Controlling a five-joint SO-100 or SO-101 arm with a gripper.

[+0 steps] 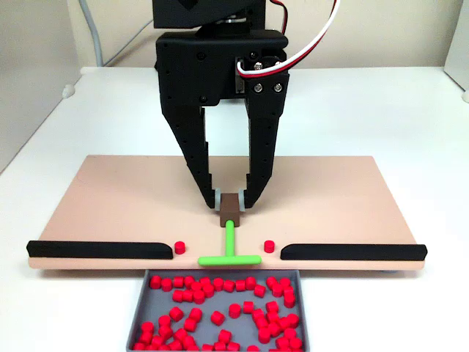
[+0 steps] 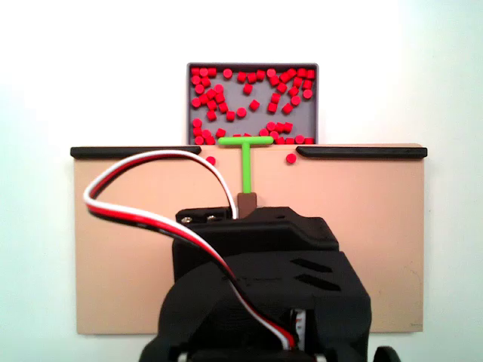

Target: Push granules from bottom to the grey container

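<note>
- The claw [image 1: 233, 199] is closed on the brown block at the end of the green T-shaped pusher [image 1: 229, 249].
- The pusher's crossbar sits at the tan board [image 1: 110, 191] edge, in the gap between two black strips [image 1: 99, 249].
- Most granules [image 1: 220, 308] lie in the grey container [image 1: 143, 308]; two rest on the board just beside the strips' inner ends.
</note>
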